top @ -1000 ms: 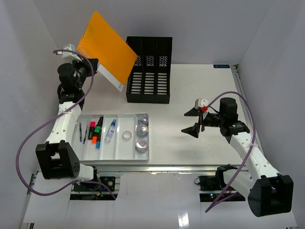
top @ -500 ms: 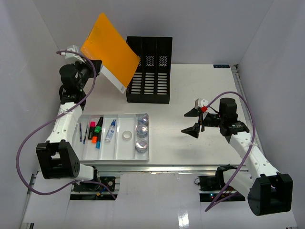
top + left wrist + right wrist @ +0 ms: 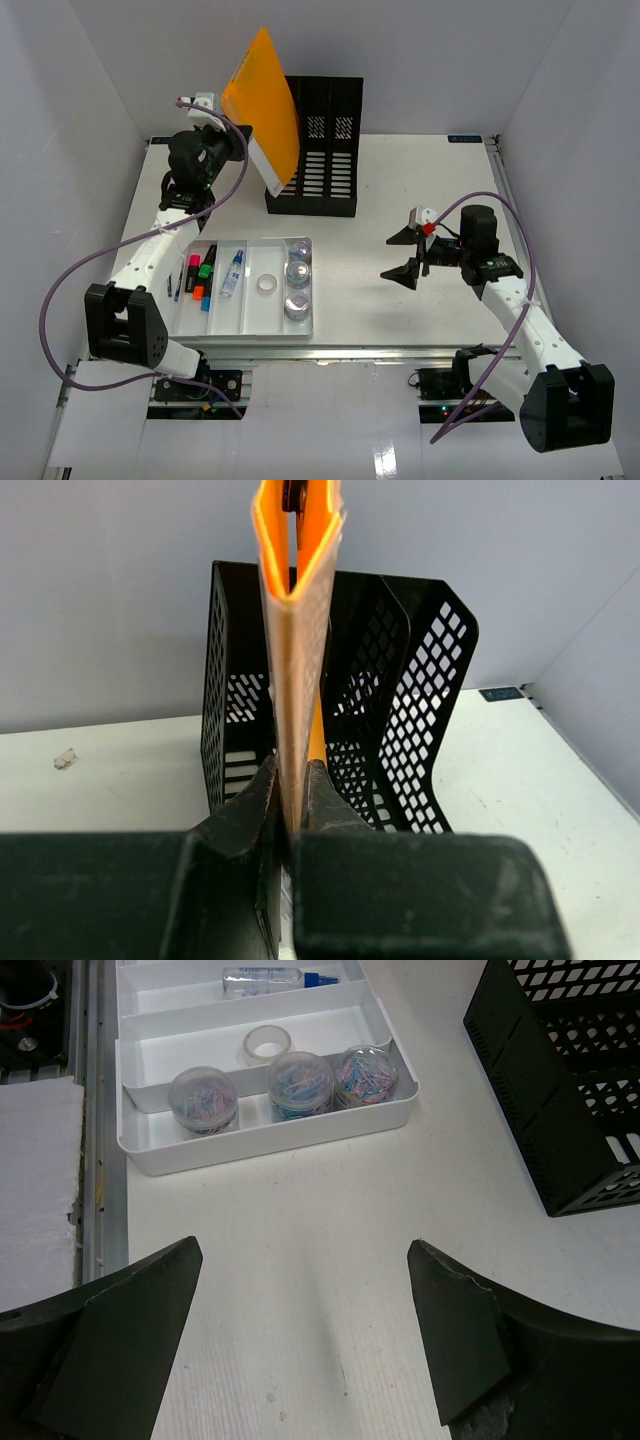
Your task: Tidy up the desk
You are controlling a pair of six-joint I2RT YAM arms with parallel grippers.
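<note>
The desk is a large white tabletop with metal rails. My left gripper is shut on an orange folder, held upright and edge-on above the left end of the black mesh file rack. In the left wrist view the folder rises from between my fingers, in line with the rack's left slots. My right gripper is open and empty above the bare desk right of centre; it also shows in the right wrist view.
A white compartmented tray at the front left holds pens, markers, a glue bottle, a tape roll and clip jars. White walls enclose the desk at the back and both sides.
My left arm has swung right with the orange folder, turning it slightly over the rack's left end. My right arm has not moved.
</note>
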